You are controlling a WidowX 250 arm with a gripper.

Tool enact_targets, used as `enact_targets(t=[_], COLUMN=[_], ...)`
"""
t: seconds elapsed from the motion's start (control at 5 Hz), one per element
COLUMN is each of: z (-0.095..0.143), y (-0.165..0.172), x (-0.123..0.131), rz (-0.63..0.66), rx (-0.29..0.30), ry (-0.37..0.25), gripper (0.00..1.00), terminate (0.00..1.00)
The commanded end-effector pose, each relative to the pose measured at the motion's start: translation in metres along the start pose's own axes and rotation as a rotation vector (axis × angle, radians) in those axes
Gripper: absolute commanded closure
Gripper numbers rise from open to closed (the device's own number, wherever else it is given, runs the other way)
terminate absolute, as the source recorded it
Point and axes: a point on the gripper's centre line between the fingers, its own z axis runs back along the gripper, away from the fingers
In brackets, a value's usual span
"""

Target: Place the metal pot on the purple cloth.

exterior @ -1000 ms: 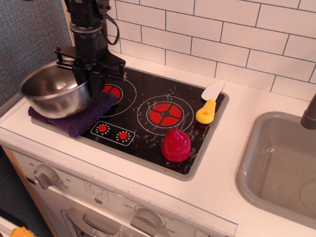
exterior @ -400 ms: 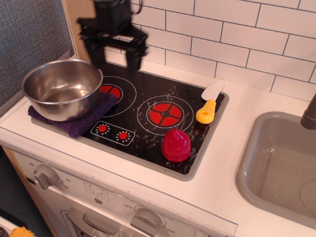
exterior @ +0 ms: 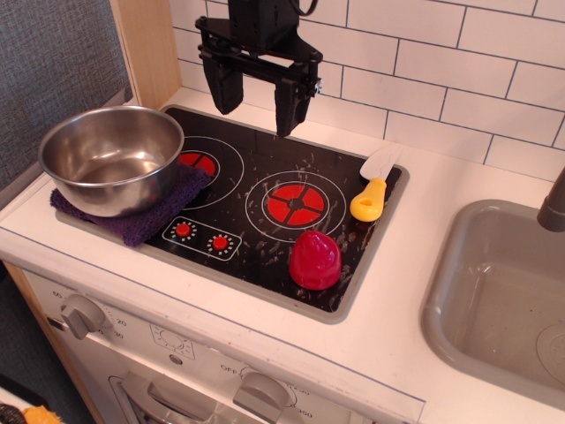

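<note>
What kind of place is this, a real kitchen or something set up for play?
It looks like a toy kitchen. The black stovetop has printed red burners, there are plastic knobs on the front and a grey sink beside it, with white tiles behind. A metal pot sits on a purple cloth.

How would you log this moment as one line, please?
shiny round metal pot: upright on dark purple cloth | claw: open, empty, raised over stovetop | task: looks done
</note>
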Motion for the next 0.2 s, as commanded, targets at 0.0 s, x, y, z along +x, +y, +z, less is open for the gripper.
enact_targets(t=[0.0], z=[0.0149], y=[0.0023], x=[0.0005], rz=[-0.003], rx=[0.013], ry=[-0.047], gripper=[0.00], terminate=[1.00])
